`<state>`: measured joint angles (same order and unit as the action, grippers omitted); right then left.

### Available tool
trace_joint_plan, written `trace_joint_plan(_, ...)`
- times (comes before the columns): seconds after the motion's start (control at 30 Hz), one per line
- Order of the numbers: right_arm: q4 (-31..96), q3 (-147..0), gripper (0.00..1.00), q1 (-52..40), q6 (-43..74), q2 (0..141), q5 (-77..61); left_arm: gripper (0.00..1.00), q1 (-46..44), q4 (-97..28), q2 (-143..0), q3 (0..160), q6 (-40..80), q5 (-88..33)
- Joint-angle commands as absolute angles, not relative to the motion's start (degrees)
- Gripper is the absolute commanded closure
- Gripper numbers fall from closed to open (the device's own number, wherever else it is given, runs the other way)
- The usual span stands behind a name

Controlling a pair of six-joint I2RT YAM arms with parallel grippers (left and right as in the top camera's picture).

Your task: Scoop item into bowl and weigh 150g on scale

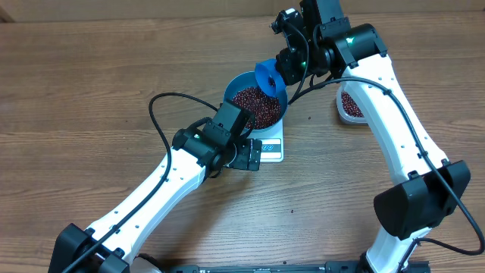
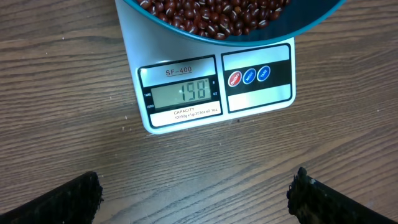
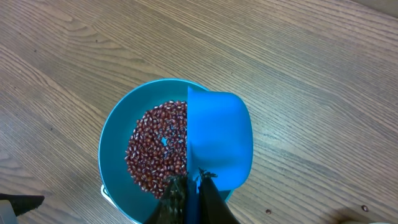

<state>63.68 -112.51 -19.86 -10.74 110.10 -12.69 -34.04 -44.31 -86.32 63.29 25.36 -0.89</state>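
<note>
My right claw (image 3: 193, 182) clenches the scoop (image 3: 219, 140) directly above the beans (image 3: 155, 152), mid-frame in the bowl (image 3: 112, 134) on the scale (image 2: 186, 93); my left claw (image 2: 196, 193) hangs released, below the display.

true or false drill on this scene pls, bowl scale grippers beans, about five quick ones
1. The bowl sits on the scale. True.
2. The right gripper is empty. False: it is shut on the blue scoop, held over the bowl.
3. The left gripper grips the bowl. False: it is open, on the display side of the scale, touching nothing.
4. Beans lie in the bowl. True.
5. The clear tub holds no beans. False: beans show inside it.
</note>
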Motion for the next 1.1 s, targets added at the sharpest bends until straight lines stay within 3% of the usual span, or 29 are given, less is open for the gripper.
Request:
trace_joint_plan(0.0,63.6,-114.5,0.94,-19.5,-8.8,108.0,-13.4,0.0,-34.1,-44.3,-86.9,63.0,25.9,-1.1)
trace_joint_plan(1.07,64.8,-114.4,0.96,-19.5,-7.1,110.8,-16.6,0.0,-34.1,-44.3,-86.9,63.0,25.9,-1.1)
